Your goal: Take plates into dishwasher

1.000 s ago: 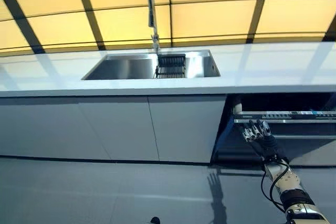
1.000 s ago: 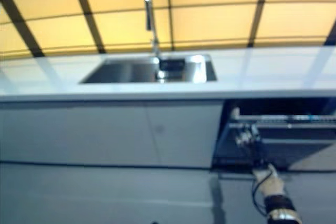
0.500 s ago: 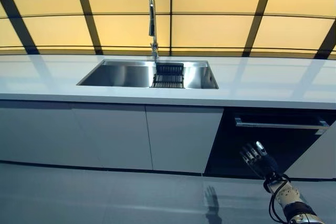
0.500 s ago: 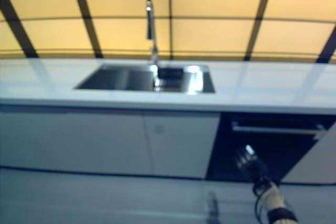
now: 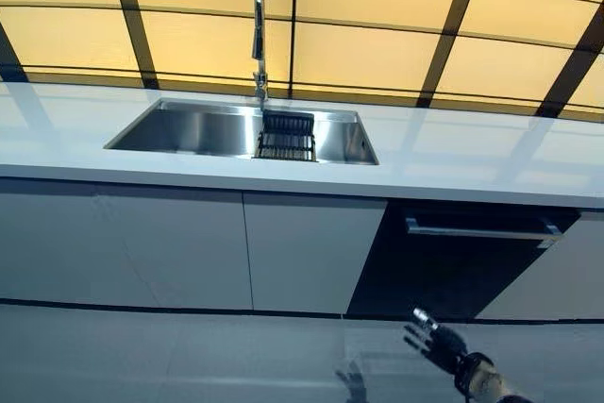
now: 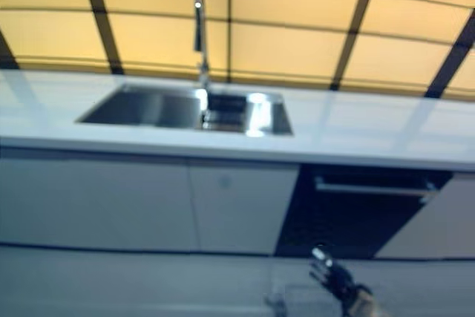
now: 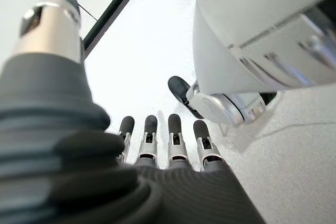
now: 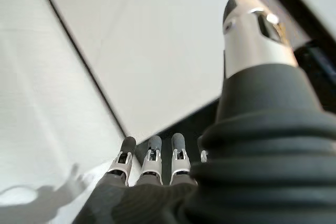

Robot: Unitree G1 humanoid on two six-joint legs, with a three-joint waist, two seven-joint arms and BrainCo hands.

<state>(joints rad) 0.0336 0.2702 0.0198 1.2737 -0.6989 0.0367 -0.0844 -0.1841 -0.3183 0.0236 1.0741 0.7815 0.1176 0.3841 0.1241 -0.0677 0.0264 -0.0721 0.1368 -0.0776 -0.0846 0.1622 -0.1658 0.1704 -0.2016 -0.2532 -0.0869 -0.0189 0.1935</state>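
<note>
Since 1.0 s ago the right hand (image 5: 436, 344) has dropped away from the dark dishwasher (image 5: 453, 261) front; it now hangs low before the grey floor (image 5: 170, 356), below the appliance, fingers straight and spread, holding nothing. The whole view has also shifted, so the camera moved. The dishwasher's door, seen partly open earlier, is now shut; its silver bar handle (image 5: 477, 231) crosses the dark front under the white counter (image 5: 453, 153). No plates are visible in any view. Stainless steel sink (image 5: 189, 129) is set in the counter, with a black slatted drain basket (image 5: 287, 135) inside and a tall chrome tap (image 5: 258, 35) behind. Left hand (image 7: 163, 145) shows only in its wrist view, fingers straight, empty, over the floor.
</note>
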